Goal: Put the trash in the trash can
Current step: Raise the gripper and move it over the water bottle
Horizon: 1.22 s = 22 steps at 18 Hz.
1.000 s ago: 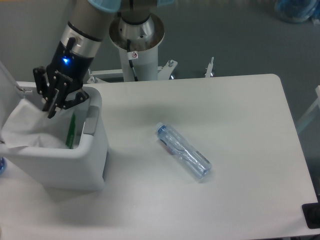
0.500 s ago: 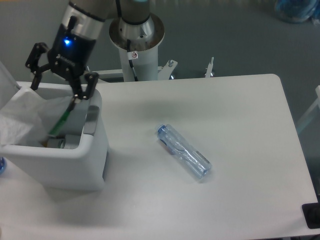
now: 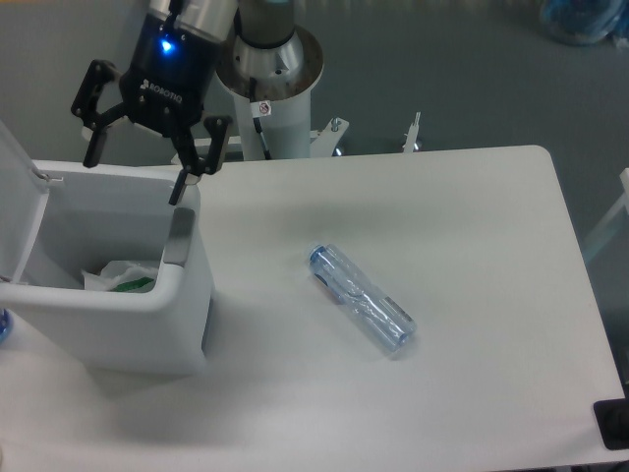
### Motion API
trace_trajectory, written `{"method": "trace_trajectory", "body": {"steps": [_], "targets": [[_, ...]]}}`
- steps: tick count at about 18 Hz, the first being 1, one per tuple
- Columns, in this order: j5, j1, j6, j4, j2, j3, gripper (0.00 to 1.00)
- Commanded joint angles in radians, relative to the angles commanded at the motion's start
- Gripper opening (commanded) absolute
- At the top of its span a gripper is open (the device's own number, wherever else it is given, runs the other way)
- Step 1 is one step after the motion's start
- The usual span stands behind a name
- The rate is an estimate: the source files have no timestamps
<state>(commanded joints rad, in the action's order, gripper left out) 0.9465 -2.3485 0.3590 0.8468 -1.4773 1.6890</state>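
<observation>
Bin: white trash can (image 3: 147, 310) at the table's (image 3: 472, 256) 9 o'clock, lid up.
Contents: crumpled wrapper (image 3: 123, 278), green strip showing.
Bottle: clear, blue cap (image 3: 361, 299), lying mid-table; label unreadable.
Gripper (image 3: 138, 162): spread wide, empty, above the bin's 12 o'clock rim.

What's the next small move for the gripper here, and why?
Probably swing toward the plastic bottle. The gripper is open and empty above the trash can, the wrapper already lies inside, and the bottle lies alone on the table.
</observation>
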Motion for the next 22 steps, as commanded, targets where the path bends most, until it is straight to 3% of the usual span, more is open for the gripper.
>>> {"method": "trace_trajectory", "body": {"steps": [4,10,13,16,19,22], "targets": [[0.002,-0.093,-0.008,0.000,0.029,-0.014,1.00],[0.008,-0.342,-0.091,0.015,0.014,0.032,1.00],[0.099,-0.403,-0.086,0.057,-0.044,0.050,1.00],[0.239,-0.400,-0.098,0.087,-0.154,0.061,1.00],[0.264,-0.400,-0.152,0.097,-0.280,0.055,1.00],[0.317,-0.397,-0.153,0.095,-0.343,0.063,1.00]]}}
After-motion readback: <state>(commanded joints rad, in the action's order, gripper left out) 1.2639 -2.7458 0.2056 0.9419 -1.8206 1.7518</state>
